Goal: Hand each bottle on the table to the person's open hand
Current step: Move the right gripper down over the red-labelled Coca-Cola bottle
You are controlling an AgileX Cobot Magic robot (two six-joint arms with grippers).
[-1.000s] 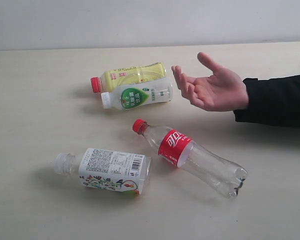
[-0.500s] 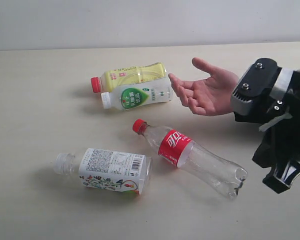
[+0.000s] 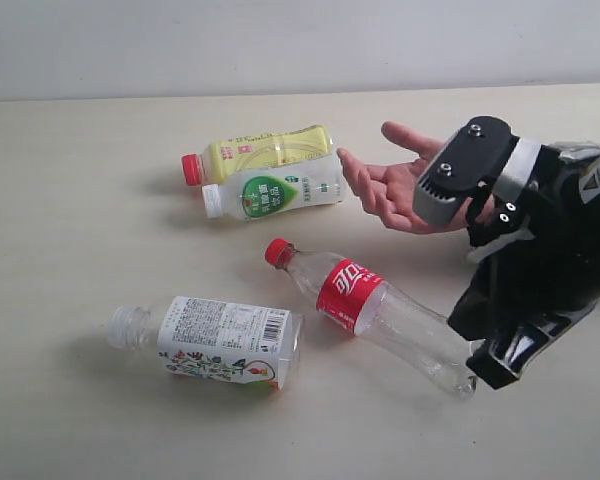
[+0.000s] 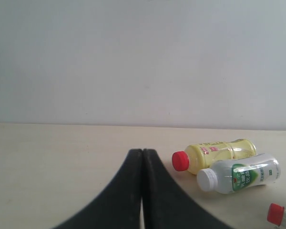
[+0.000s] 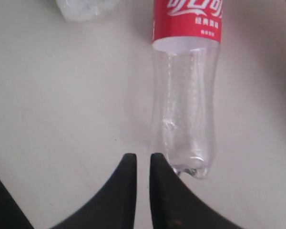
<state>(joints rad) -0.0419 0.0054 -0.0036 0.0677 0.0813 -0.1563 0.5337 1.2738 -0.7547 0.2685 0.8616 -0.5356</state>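
Note:
Four bottles lie on the table point(image 3: 70, 210). The yellow bottle point(image 3: 270, 151) with a red cap rests against the white bottle point(image 3: 280, 189) with a green label; both also show in the left wrist view, yellow bottle point(image 4: 219, 152) and white bottle point(image 4: 240, 174). The clear red-label bottle point(image 3: 380, 312) lies in front, the clear-capped printed-label bottle point(image 3: 225, 340) at front left. The person's open hand point(image 3: 395, 188) hovers palm up at the right. My right gripper point(image 3: 492, 374) is by the clear bottle's base point(image 5: 186, 119), its fingers point(image 5: 143, 156) a narrow gap apart and empty. My left gripper point(image 4: 142, 152) is shut and empty.
My right arm's black and grey body point(image 3: 540, 240) covers the person's black sleeve and part of the wrist. A pale wall point(image 3: 300, 40) runs behind the table's far edge. The left arm does not show in the exterior view.
My right arm has come in from the right edge and moved left and down to the clear red-label bottle's base. The person's hand has shifted slightly left. The bottles have not moved.

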